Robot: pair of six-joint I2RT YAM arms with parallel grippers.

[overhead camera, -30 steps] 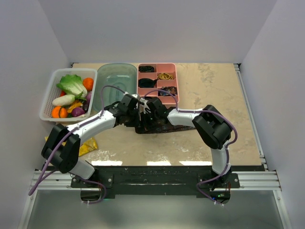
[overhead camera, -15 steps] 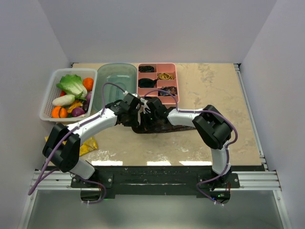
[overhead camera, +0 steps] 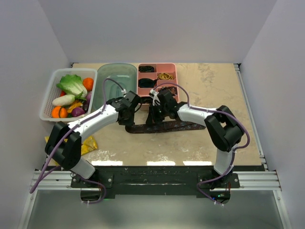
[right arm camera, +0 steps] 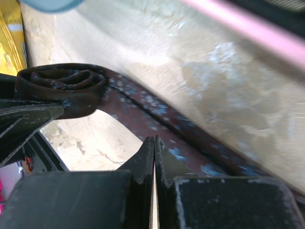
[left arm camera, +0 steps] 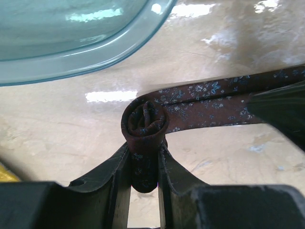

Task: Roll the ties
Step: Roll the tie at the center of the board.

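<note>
Centre of the overhead view: a maroon floral necktie (overhead camera: 164, 127) lies stretched across the table (overhead camera: 214, 95). The left gripper (left arm camera: 144, 157) pinches its small rolled end. The right gripper (right arm camera: 154, 143), pressed together, hovers just above the flat strip. A slackened pinch could let the coil unwind.

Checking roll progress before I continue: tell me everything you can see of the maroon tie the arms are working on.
The maroon tie is dark brownish-red fabric with a small pale-blue floral speckle. One end is wound into a small tight coil, clamped between the fingers of the left pincer. The rest lies unrolled on the beige table, toward the robot's right. The right pincer, shut, hovers above the strip partway along.
</note>
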